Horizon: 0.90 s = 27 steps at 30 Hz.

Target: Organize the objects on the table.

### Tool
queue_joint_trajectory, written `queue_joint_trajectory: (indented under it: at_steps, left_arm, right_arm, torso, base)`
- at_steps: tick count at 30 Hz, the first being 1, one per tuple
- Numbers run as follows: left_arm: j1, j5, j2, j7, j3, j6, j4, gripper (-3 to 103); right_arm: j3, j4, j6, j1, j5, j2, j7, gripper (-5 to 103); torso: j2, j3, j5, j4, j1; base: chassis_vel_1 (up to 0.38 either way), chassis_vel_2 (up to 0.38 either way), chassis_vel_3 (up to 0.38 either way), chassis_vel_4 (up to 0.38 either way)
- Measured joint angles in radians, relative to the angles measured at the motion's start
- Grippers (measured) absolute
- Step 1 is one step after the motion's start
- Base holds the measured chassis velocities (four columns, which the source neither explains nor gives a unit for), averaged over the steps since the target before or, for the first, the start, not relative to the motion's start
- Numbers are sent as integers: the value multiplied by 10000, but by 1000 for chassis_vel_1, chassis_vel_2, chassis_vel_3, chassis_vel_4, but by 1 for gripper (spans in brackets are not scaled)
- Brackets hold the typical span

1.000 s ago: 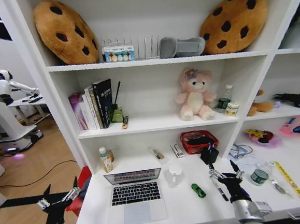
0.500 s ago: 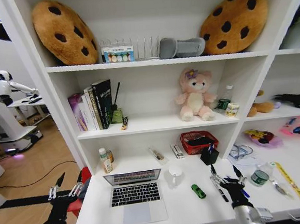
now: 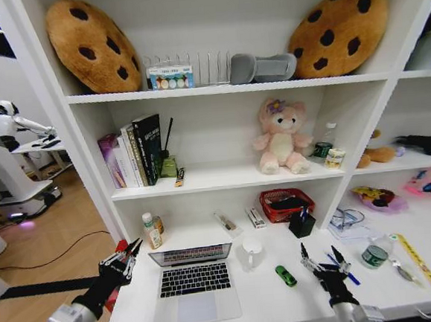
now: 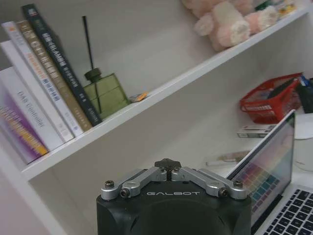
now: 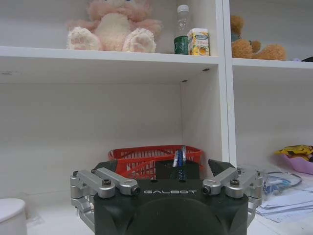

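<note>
The silver laptop point(image 3: 194, 282) lies open on the white table point(image 3: 264, 302), its screen point(image 4: 271, 164) also in the left wrist view. My left gripper point(image 3: 133, 248) is shut with nothing in it, hovering just off the laptop's left rear corner. A tiny green toy car point(image 3: 285, 275) sits right of the laptop. My right gripper point(image 3: 319, 253) hangs open over the table right of the car, holding nothing. A blue pen point(image 3: 343, 270) lies just beside it, and the yellow ruler point(image 3: 416, 259) lies farther right. The black pen is hidden.
A white mug point(image 3: 251, 249) stands behind the car. At the back sit a red basket point(image 3: 286, 202), a black pen holder point(image 3: 301, 223) and a small bottle point(image 3: 152, 229). A round green tin point(image 3: 373, 254) and papers lie right. Shelves rise close behind.
My left arm has swung inward and up to the laptop's left corner, and its fingers have shut. The right gripper has shifted slightly and stays open.
</note>
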Motion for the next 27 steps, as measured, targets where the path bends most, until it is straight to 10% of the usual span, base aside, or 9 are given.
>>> queue_joint_trajectory:
  at_steps: [15,27]
  left_arm:
    - [-1131,-1920,5389,-230,60,626,1038,0]
    - [-929,-1954,6791,-59,588,603,1528,0]
  right_arm:
    - [102,-213,231,-210,-139,409,43,100]
    - [-8,-427,235,-157,-283,690,67,100]
  torso:
    - [-1,1,1,-2,2]
    - [-2,0,0,-3,2]
  base:
    - [0,0,0,0]
    - [0,0,0,0]
